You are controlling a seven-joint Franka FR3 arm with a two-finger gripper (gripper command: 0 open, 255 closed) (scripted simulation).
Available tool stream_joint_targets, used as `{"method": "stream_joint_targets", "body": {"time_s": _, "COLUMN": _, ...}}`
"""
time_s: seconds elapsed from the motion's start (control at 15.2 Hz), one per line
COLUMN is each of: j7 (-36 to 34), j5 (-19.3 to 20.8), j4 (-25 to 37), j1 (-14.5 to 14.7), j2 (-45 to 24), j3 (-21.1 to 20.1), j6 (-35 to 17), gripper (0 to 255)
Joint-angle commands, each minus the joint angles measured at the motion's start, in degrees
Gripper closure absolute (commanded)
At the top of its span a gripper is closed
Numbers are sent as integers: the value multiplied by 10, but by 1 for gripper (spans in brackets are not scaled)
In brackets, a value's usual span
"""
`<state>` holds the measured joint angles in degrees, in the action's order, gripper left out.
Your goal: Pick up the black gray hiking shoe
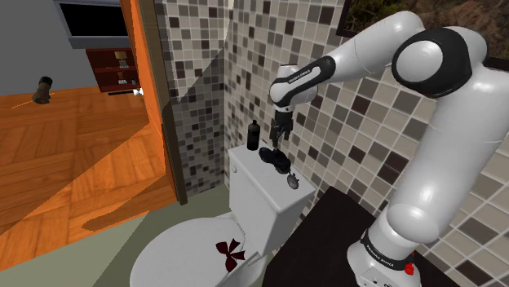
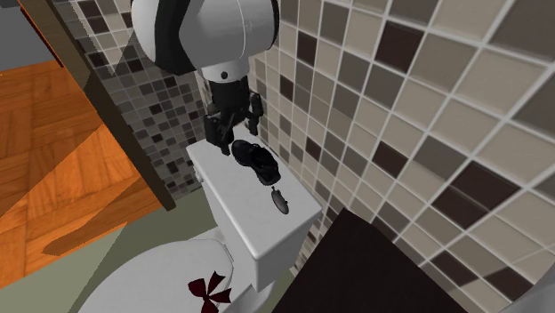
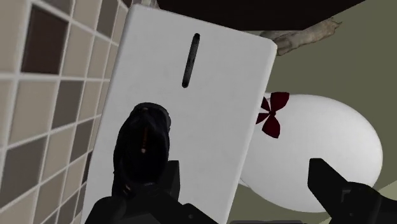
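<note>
Hovering just above the white toilet tank lid (image 1: 269,194), the pincer (image 1: 280,144) is recorded as released, fingers standing apart with nothing clasped. The black gray hiking shoe (image 1: 275,158) is found lying on that lid close to the tiled wall, between a dark bottle (image 1: 254,134) and a small dark object (image 1: 294,181). In the wrist view one finger is seen over the shoe while the other hangs beyond the lid's edge. The approach is judged largely done, the shoe being neither straddled nor touched; centring, descent, closing and lifting are left.
</note>
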<state>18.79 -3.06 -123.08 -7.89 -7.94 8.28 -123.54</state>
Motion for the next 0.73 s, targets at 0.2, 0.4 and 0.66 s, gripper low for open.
{"method": "stream_joint_targets", "body": {"time_s": 0.2, "j7": 19, "j5": -15, "j4": 91, "j1": -21, "j2": -113, "j3": 9, "j6": -17, "gripper": 0}}
{"method": "stream_joint_targets", "body": {"time_s": 0.4, "j7": 27, "j5": -24, "j4": 151, "j1": -35, "j2": -177, "j3": 12, "j6": -19, "gripper": 0}}
{"method": "stream_joint_targets", "body": {"time_s": 0.66, "j7": 35, "j5": -34, "j4": 241, "j1": -56, "j2": -265, "j3": 14, "j6": -13, "gripper": 0}}
